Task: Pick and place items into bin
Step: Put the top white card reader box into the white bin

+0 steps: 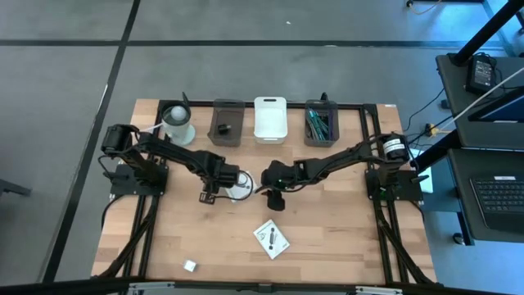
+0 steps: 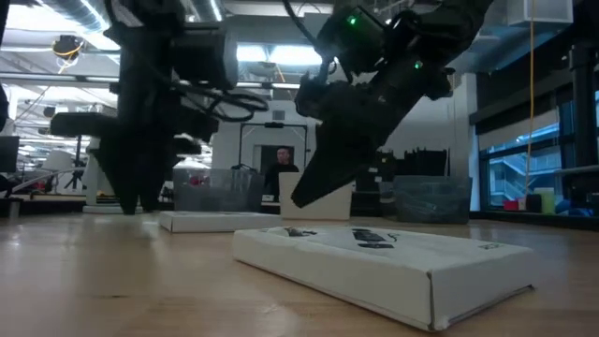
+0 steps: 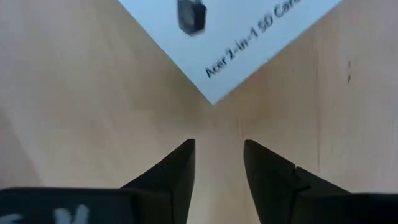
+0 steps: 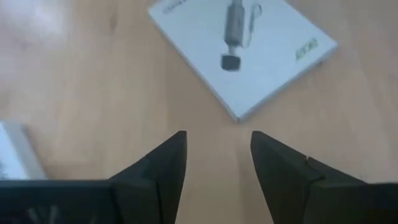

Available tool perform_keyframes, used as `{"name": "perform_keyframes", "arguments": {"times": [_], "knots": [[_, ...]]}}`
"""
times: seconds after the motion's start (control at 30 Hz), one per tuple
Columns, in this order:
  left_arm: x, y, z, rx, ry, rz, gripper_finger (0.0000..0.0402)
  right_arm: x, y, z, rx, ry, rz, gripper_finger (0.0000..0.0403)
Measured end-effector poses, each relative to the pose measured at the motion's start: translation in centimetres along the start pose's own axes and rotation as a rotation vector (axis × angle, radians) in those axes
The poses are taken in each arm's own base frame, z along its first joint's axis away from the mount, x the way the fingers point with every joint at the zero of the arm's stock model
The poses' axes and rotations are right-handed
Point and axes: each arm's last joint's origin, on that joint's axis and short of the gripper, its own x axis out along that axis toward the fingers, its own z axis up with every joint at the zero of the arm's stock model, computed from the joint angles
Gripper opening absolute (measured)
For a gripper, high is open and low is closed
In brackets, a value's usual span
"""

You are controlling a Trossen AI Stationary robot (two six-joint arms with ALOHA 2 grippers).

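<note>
Pincers of both arms hang over the middle of the wooden desk. Left pincer stands with fingers parted and nothing between them, just beside a white square packet lying under it. Right pincer is spread and empty, near a second white packet lying flat toward the front. Tiny white cube sits at the front left, well apart. Three bins line the back edge, among them a white bin.
</note>
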Motion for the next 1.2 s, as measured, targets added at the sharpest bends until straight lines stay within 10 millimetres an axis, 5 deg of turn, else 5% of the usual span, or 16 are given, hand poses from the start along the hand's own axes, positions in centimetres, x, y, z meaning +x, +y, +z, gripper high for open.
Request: {"name": "perform_keyframes", "arguments": {"times": [0.57, 0.87, 1.2], "knots": [[1.9, 0.1, -0.5, 0.022, -0.103, 0.000, 0.0141, 3.9, -1.8, -1.1, 0.021, -0.071, -0.047, 0.0184], [1.9, 0.4, 0.0, 0.019, -0.159, 0.013, 0.0141, 5.7, -1.7, 0.7, -0.050, -0.030, -0.067, 0.0180], [1.9, 0.4, 0.0, 0.018, -0.157, -0.002, 0.0115, 5.7, -1.7, 1.1, -0.057, -0.007, -0.070, 0.0101]]}}
